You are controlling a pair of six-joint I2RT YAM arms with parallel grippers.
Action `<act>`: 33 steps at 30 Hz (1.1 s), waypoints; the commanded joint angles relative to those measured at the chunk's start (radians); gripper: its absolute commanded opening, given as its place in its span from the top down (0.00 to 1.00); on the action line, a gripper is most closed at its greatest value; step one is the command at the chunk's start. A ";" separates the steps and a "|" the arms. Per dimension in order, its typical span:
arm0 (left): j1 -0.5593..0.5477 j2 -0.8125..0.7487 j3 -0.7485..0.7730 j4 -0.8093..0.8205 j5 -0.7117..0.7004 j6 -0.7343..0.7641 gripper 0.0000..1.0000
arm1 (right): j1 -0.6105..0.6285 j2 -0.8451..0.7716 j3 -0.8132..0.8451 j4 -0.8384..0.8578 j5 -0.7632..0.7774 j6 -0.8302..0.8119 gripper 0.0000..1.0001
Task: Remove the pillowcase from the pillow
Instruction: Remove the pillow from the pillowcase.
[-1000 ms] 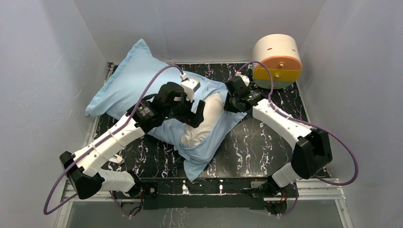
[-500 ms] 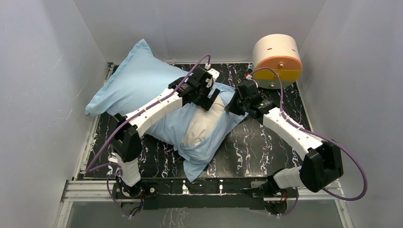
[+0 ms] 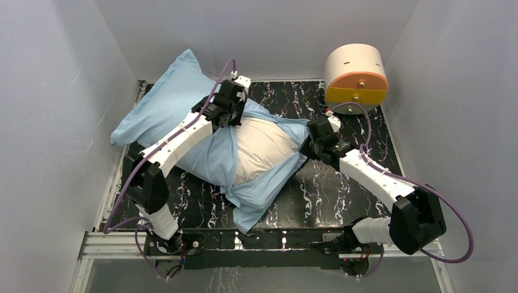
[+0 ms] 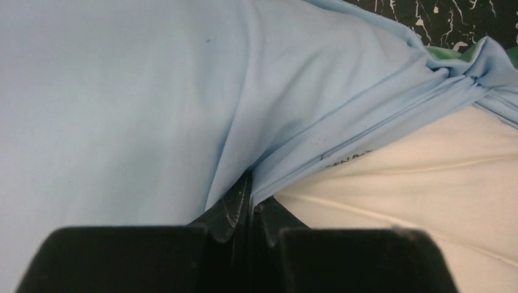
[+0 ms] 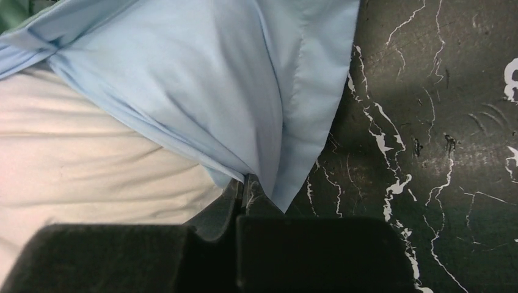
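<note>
My left gripper [image 4: 250, 198] pinched a pillowcase [image 3: 168, 113] fold just above frame centre, my right gripper [image 5: 244, 188] pinched its hem right of centre; the pillow [image 3: 262, 146] lay half uncovered at centre on the marbled table [image 3: 342, 195]

Overhead camera looks down; both wrist cameras sit close over the pillowcase [image 4: 122, 91].

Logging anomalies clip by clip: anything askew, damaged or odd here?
Nothing damaged. The pillowcase is bunched open, baring the white pillow; left claw and right claw each pinch its edge, as the task expects.
</note>
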 commanded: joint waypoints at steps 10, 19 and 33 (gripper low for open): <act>0.202 -0.142 0.047 -0.133 0.112 0.018 0.62 | -0.085 0.025 -0.134 -0.157 0.019 -0.031 1.00; -0.196 -0.202 0.135 -0.118 0.216 0.047 0.02 | -0.085 -0.067 -0.177 0.014 -0.270 -0.038 1.00; -0.367 0.085 0.040 -0.180 0.189 0.096 0.02 | -0.091 -0.201 -0.313 0.171 -0.313 0.174 0.97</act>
